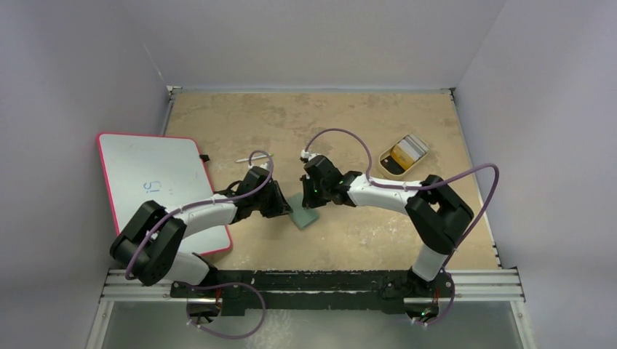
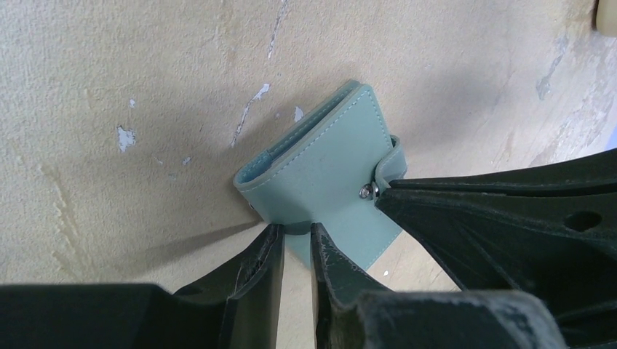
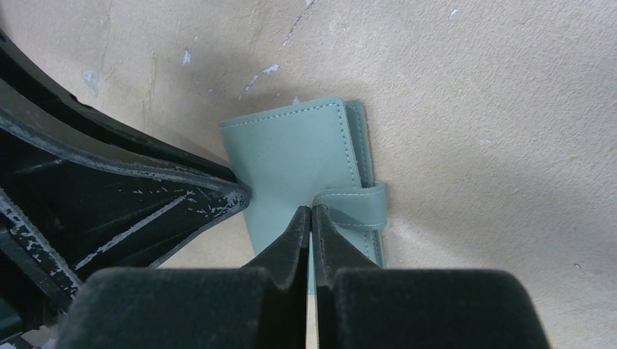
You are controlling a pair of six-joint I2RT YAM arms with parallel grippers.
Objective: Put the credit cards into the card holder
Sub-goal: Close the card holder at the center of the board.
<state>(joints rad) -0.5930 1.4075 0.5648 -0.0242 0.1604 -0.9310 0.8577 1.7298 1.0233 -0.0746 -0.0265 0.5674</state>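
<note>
The card holder (image 1: 304, 214) is a small grey-green wallet, folded closed, at the table's middle between both arms. In the left wrist view the card holder (image 2: 327, 163) sits tilted, and my left gripper (image 2: 297, 230) pinches its near cover edge between narrowly parted fingers. My right gripper (image 3: 311, 211) is shut, its tips meeting at the end of the snap strap (image 3: 353, 206); I cannot tell whether the strap is pinched. The credit cards (image 1: 406, 150), yellow and white-grey, lie in the tan tray at back right, away from both grippers.
The tan rounded tray (image 1: 383, 171) stands at the right rear. A pink-edged whiteboard (image 1: 156, 182) lies at the left, partly under the left arm. A thin white stick (image 1: 255, 156) lies behind the left gripper. Walls close in the table on three sides.
</note>
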